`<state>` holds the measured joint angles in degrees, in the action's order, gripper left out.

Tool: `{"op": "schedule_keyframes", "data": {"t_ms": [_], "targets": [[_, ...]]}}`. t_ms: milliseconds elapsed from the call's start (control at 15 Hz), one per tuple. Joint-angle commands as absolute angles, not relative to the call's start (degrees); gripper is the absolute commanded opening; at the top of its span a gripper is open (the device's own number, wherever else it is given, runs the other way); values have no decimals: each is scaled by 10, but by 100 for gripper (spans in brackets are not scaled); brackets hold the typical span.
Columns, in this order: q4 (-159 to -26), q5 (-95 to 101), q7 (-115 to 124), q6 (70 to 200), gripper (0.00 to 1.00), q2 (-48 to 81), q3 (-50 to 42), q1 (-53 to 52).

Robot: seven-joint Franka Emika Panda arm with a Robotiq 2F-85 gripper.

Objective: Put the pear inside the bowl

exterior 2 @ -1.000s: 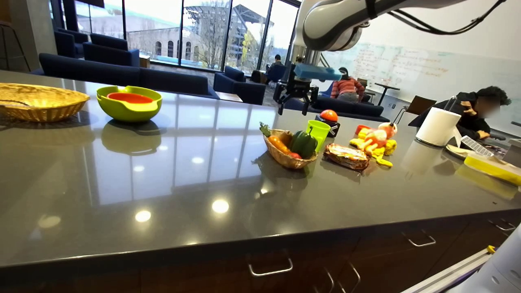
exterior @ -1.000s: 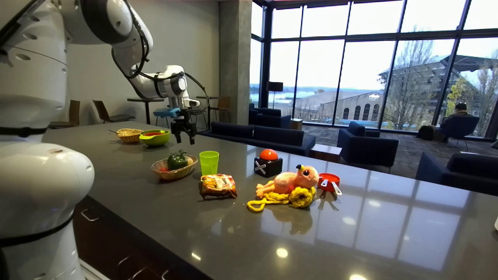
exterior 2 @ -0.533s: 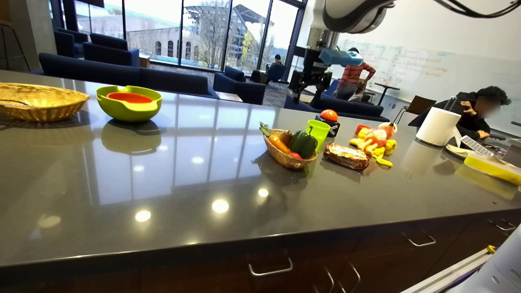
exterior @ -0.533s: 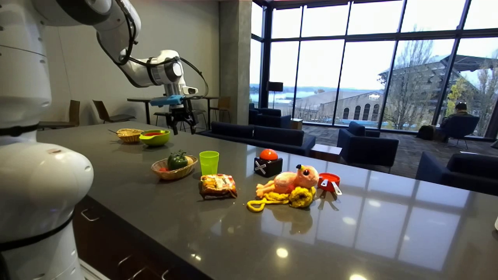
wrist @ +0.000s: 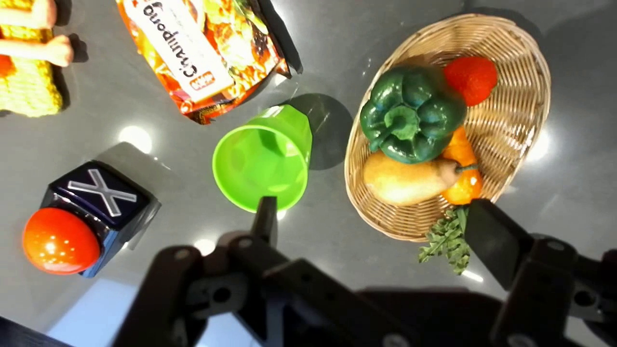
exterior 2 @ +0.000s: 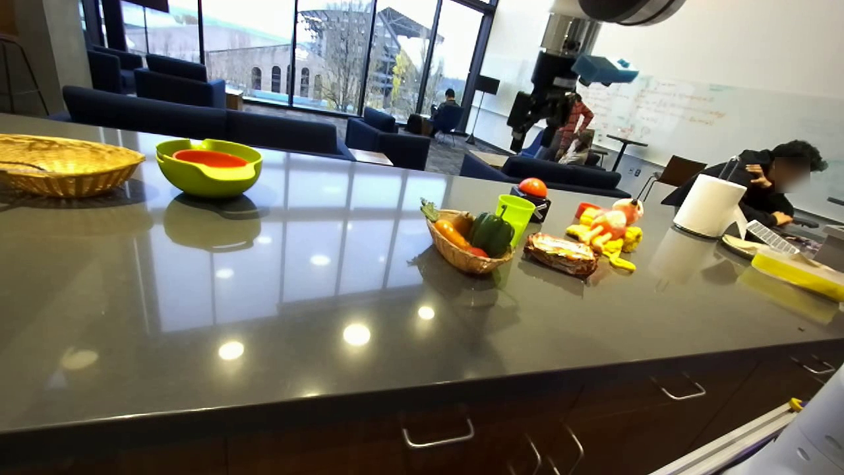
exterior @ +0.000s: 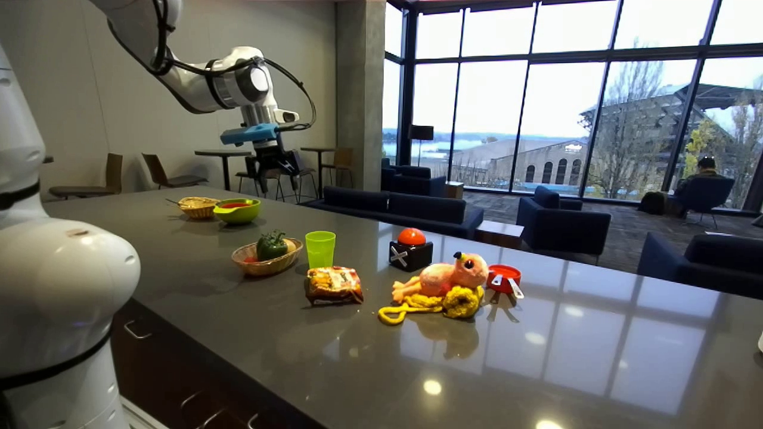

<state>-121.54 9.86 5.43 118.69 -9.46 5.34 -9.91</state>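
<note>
Polished gray countertop (exterior 2: 527, 330) is mirroring tall windows (exterior: 566, 95). Inside a wicker basket (wrist: 520, 96), the pear (wrist: 405, 183) is lying just beside a green pepper (wrist: 414, 113). Near the basket, a green cup (wrist: 262, 166) is standing. Higher up, the gripper (wrist: 373, 207) is hanging with its jaws spread apart. Farther along, the green bowl (exterior 2: 211, 181) is resting near another basket (exterior 2: 72, 177).

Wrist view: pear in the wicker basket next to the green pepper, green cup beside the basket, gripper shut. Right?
Not quite: the gripper is open, not shut; the wrist view shows its fingers wide apart. The rest is right: the pear is in the wicker basket next to the green pepper, and the green cup is beside the basket.
</note>
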Motion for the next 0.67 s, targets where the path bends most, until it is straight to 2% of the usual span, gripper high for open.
{"op": "schedule_keyframes", "data": {"t_ms": [0, 600], "targets": [[-1282, 92, 39, 1175, 100, -170, 59, -83], [-1350, 59, 54, 1123, 100, -254, 29, -34]]}}
